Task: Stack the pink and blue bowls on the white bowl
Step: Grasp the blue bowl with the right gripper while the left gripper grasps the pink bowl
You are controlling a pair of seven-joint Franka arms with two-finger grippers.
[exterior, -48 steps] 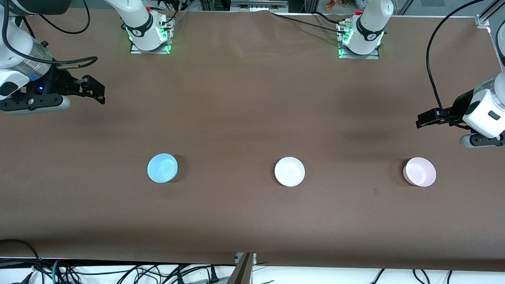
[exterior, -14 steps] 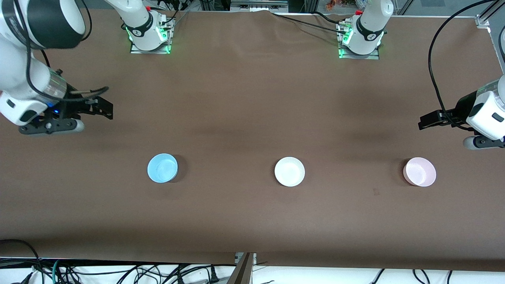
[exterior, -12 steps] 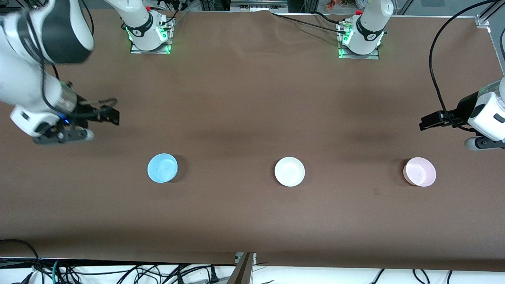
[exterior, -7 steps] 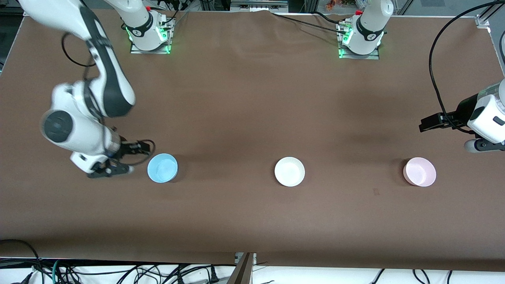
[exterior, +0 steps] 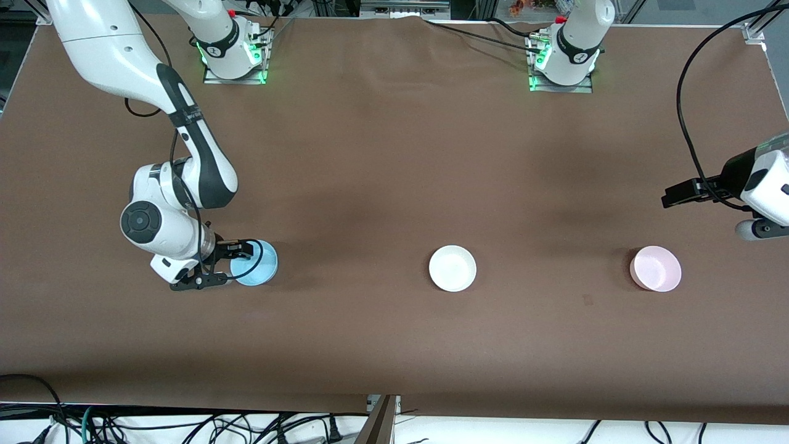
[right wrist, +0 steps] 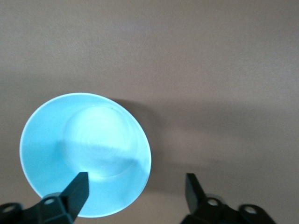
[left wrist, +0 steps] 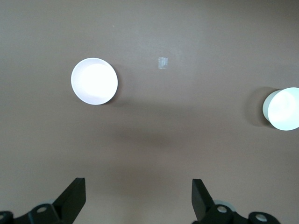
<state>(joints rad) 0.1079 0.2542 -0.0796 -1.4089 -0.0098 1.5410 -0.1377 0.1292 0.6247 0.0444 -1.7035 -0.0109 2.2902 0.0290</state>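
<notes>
Right gripper [exterior: 237, 262] straddles the blue bowl's [exterior: 257, 265] rim, fingers spread, one inside. White bowl [exterior: 452, 268] sits mid-table, pink bowl [exterior: 656, 268] toward the left arm's end. Left gripper [exterior: 675, 196] draws away, spread wide.

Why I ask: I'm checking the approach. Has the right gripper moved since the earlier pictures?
Yes. The right gripper has swung from the table's edge at the right arm's end down to the blue bowl, one finger over its rim.

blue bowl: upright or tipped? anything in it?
Upright and empty: the blue bowl sits mouth-up on the table, its bare inside showing in the right wrist view.
</notes>
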